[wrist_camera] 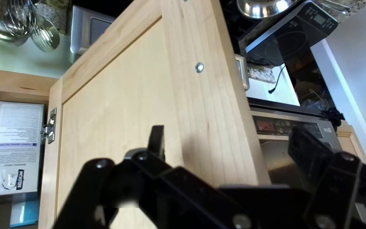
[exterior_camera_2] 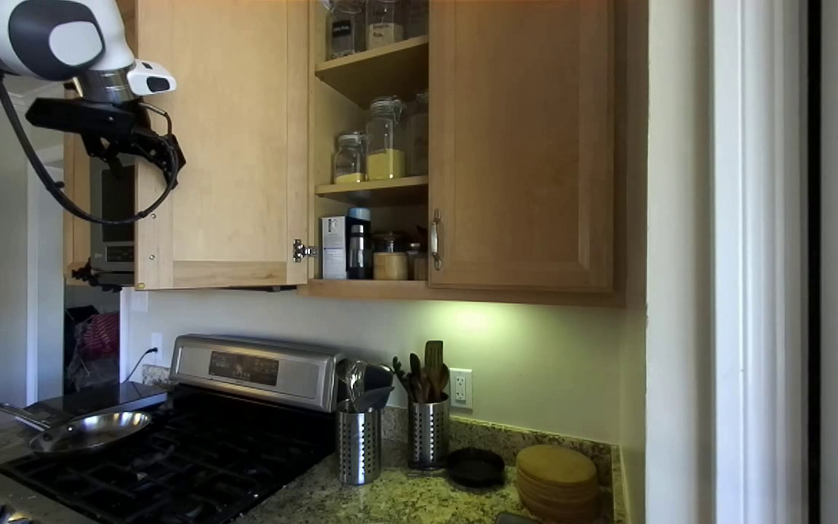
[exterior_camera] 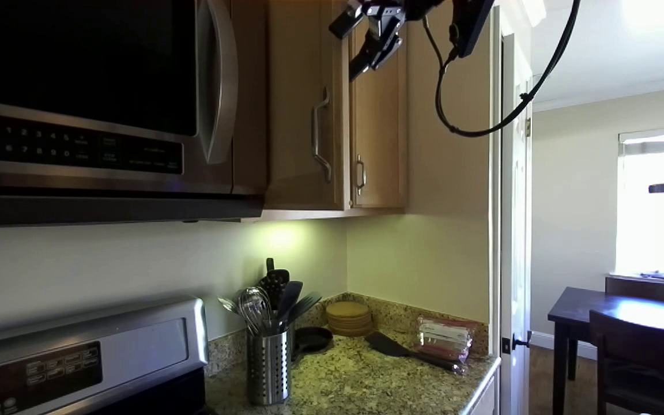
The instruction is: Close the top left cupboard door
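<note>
The top left cupboard door stands open. Its light wooden inner face shows in an exterior view (exterior_camera_2: 226, 145) and in the wrist view (wrist_camera: 122, 105), with a silver hinge on the cupboard side. Its outer face with the vertical silver handle shows in an exterior view (exterior_camera: 297, 115). My gripper is open and empty at the door's free edge in both exterior views (exterior_camera: 348, 47) (exterior_camera_2: 144, 164). In the wrist view (wrist_camera: 227, 135) its black fingers lie on either side of that edge, one by the inner face, one past the outer side. Whether they touch the wood I cannot tell.
The steel microwave (exterior_camera: 78, 75) is beside the door's outer face. The matching right door (exterior_camera_2: 521, 145) is shut. Jars (exterior_camera_2: 386, 138) and boxes stand on the shelves inside. Below are the stove (exterior_camera_2: 172, 437), a pan (exterior_camera_2: 92, 433) and utensil holders (exterior_camera_2: 359, 444). My cable (exterior_camera: 470, 132) hangs in a loop.
</note>
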You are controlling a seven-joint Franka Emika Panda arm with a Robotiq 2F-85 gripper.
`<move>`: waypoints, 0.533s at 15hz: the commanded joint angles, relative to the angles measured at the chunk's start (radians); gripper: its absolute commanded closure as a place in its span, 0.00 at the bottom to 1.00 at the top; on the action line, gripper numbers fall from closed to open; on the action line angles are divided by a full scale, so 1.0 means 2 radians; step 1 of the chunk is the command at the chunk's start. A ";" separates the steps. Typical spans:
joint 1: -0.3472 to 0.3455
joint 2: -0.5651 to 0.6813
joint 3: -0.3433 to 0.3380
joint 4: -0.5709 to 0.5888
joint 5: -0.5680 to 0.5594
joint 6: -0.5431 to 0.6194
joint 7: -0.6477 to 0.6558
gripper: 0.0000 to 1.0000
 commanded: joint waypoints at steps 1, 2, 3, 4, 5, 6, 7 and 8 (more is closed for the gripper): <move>-0.008 0.015 0.012 0.007 -0.014 0.027 0.026 0.00; -0.009 0.018 0.014 0.007 -0.018 0.033 0.029 0.00; -0.012 0.018 0.015 0.007 -0.024 0.038 0.032 0.00; -0.015 0.019 0.017 0.006 -0.031 0.042 0.037 0.00; -0.021 0.018 0.018 0.006 -0.041 0.045 0.042 0.00; -0.026 0.017 0.020 0.006 -0.052 0.047 0.048 0.00; -0.034 0.015 0.021 0.005 -0.065 0.049 0.056 0.00; -0.040 0.015 0.022 0.005 -0.077 0.051 0.064 0.00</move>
